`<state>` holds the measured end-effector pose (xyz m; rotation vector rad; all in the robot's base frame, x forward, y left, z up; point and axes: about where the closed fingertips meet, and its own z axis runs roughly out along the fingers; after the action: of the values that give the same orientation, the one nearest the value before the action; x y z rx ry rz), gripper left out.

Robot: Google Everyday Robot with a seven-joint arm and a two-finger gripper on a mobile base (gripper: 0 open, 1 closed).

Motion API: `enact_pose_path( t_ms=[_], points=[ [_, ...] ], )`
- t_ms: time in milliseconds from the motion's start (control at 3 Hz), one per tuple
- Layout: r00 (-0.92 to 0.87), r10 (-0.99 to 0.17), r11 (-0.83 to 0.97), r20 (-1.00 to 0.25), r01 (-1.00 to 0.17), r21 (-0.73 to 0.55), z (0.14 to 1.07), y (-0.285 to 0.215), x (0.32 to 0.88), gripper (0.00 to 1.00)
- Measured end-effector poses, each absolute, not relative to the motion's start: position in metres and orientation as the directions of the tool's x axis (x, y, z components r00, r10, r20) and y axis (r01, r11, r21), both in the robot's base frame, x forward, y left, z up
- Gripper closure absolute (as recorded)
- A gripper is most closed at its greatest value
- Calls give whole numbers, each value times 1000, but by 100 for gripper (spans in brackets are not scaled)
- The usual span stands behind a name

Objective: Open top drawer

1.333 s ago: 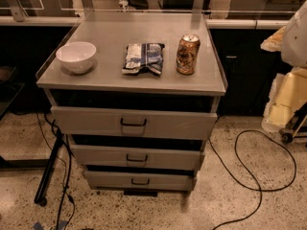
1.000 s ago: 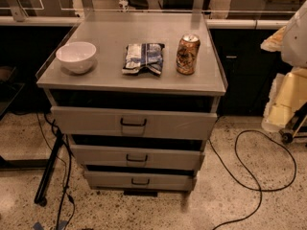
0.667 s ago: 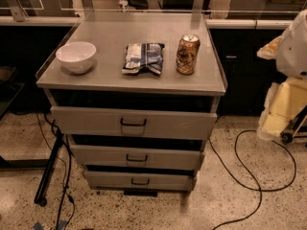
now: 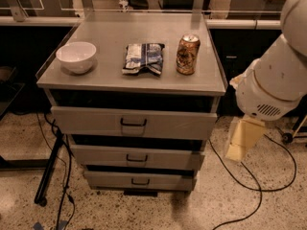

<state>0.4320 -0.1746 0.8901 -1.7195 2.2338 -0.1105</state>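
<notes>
The top drawer (image 4: pixel 86 121) is the widest of three grey fronts on a metal cabinet, with a small dark pull handle (image 4: pixel 133 123) at its centre. Its front sits just under the cabinet top, and no tray inside shows. My gripper (image 4: pixel 241 139) is the beige part hanging below the big white arm (image 4: pixel 276 75) at the right. It is to the right of the cabinet, level with the top and middle drawers, clear of the cabinet and well away from the handle.
On the cabinet top (image 4: pixel 105 80) stand a white bowl (image 4: pixel 76 56), a crumpled snack bag (image 4: pixel 143 58) and a drink can (image 4: pixel 187 54). The middle drawer (image 4: pixel 96 156) and bottom drawer (image 4: pixel 105 180) sit below. Black cables (image 4: pixel 249 186) lie on the speckled floor at the right, and a dark stand leg (image 4: pixel 48 174) at the left.
The white arm has swung in from the right edge towards the cabinet, bringing the gripper nearer its right side. The drawers and the things on top have not moved.
</notes>
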Motion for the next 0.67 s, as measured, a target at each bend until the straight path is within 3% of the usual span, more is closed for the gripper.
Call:
enact_pose_path(
  t_ms=[667],
  points=[
    [-245, -946, 293, -210, -925, -241, 866, -165, 432, 0]
  ],
)
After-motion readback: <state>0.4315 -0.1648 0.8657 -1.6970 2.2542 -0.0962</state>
